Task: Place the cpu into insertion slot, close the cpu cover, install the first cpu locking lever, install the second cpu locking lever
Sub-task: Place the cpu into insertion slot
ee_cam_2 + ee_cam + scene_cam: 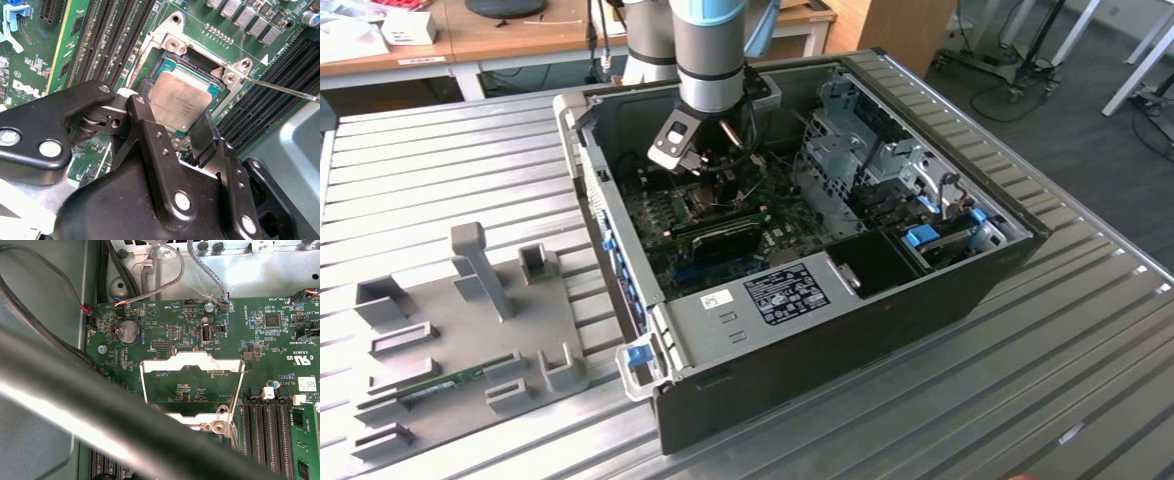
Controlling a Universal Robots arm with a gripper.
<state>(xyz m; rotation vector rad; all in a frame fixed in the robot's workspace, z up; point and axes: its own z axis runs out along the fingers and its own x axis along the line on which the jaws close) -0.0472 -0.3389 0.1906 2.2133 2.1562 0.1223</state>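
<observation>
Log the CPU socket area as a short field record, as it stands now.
cpu: lying in the insertion slot
cpu cover: swung open, board visible through its hollow centre
locking lever: thin rod sticking out past the socket
end effector: directly over the cpu

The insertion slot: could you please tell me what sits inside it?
The cpu lies in the insertion slot; the pincer covers one edge, the contacts underneath are hidden.
</observation>
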